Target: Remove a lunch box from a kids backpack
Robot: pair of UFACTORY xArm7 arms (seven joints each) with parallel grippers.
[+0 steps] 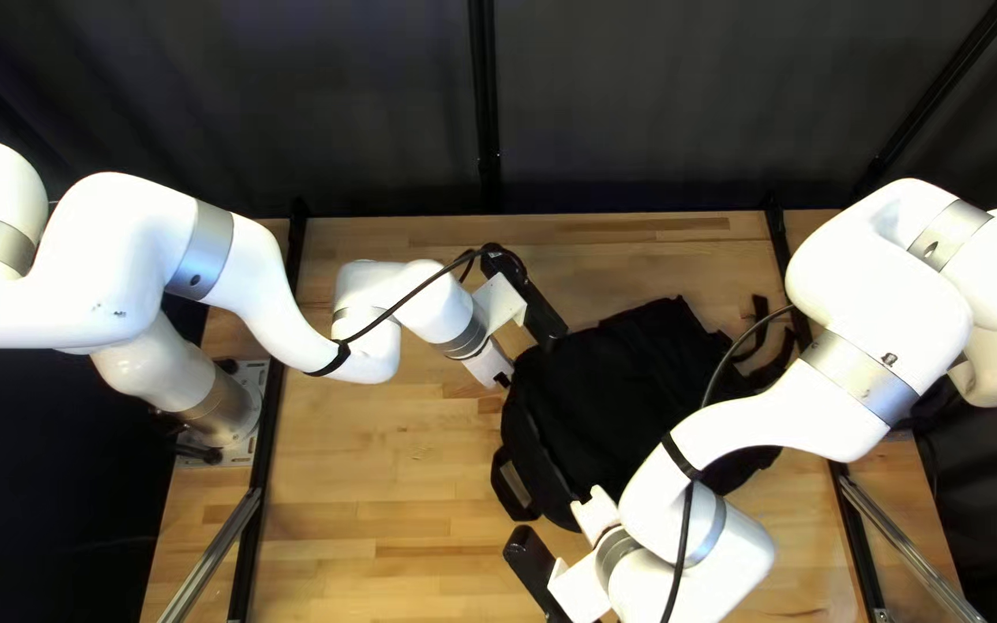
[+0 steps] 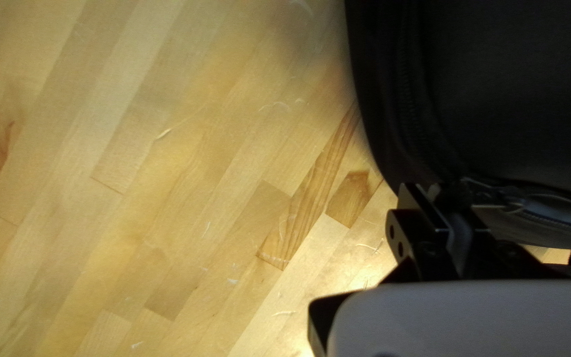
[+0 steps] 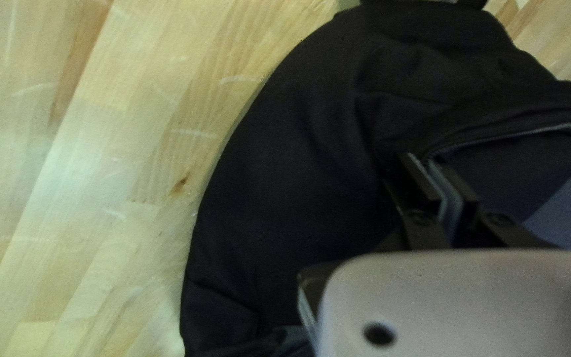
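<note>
Black fabric backpack (image 1: 626, 381) lies on pale wooden surface (image 1: 372, 496). Left claw (image 1: 506, 380) at backpack's left edge in top left view, pinching backpack. Right claw (image 1: 596, 511) over backpack's near side, fingers together at dark zipper (image 3: 510, 135); cannot tell if anything pinched. Blue-grey patch (image 3: 570, 213) beside zipper; cannot tell whether lunch box.

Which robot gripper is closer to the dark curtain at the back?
Left. The left gripper is at a far corner of the backpack; the right gripper is at its near side, farther from the curtain.
</note>
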